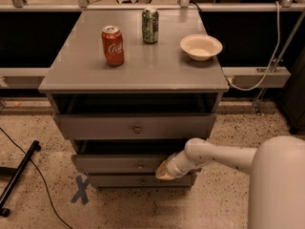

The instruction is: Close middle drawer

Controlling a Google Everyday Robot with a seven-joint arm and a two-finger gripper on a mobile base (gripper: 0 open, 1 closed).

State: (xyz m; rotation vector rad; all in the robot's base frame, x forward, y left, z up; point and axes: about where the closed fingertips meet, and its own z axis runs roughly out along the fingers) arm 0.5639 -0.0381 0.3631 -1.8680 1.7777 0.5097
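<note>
Claw [165, 171] at middle drawer [114, 163], below Coca-Cola can [113, 46]

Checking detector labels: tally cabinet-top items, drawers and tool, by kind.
Cans: 2 (red can, green can)
Bowls: 1 (cream bowl)
Drawers: 3 (top drawer, middle drawer, bottom drawer)
Robot tool: 1, at middle drawer's front
Total: 7

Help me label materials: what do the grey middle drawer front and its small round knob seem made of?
Grey middle drawer front: probably painted wood, matte and even; no grain shows. Small round knob: likely metal, a dull glint. The gripper is at that front's right side.
</note>
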